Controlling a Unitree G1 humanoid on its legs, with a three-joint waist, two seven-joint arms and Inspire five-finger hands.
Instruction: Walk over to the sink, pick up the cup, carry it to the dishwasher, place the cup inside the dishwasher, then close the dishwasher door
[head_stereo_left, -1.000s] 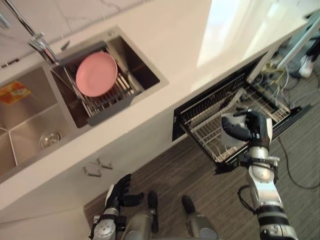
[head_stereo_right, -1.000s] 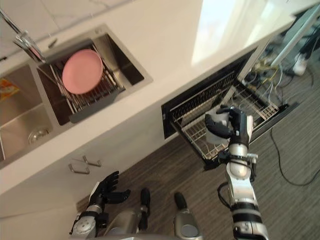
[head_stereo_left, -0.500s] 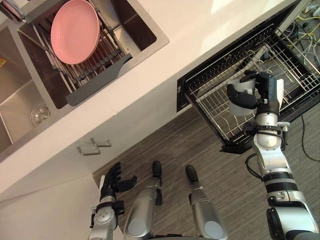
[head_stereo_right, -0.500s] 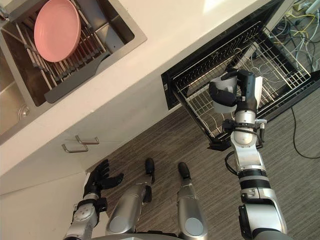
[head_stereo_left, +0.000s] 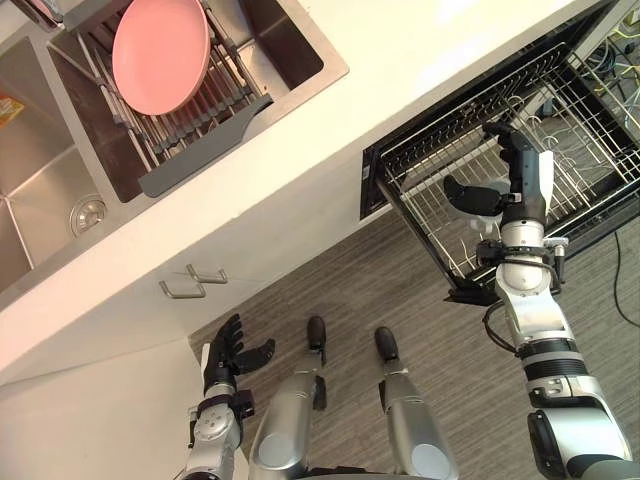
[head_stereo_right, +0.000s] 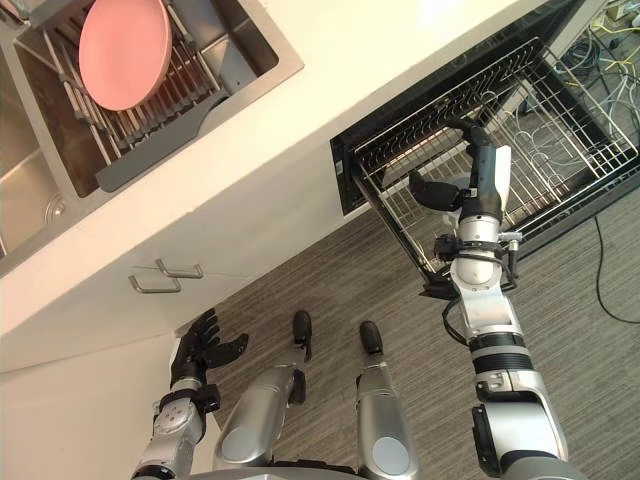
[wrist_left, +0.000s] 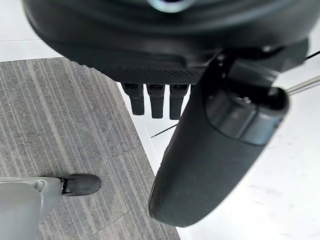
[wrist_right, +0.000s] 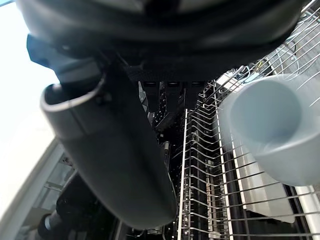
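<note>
Seeing right hand (head_stereo_left: 518, 190) over dishwasher rack (head_stereo_left: 420, 200), fingers wide, cup (wrist_right: 270, 130) free beside them. I fear cup tips on wires, blocks closing. Left hand (head_stereo_left: 228, 352) relaxed, open.

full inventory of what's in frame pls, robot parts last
cup: 1, whitish, in the dishwasher rack, not gripped
plate: 1, pink, on the drying rack
drying rack: 1, grey, across one sink basin
sink: 1, steel, two basins, set in the countertop
countertop: 1, white
dishwasher rack: 1, wire, pulled out of the open dishwasher
cabinet handles: 2, metal, below the sink
right robot hand: open, over the rack
left robot hand: open, low by the cabinet
</note>
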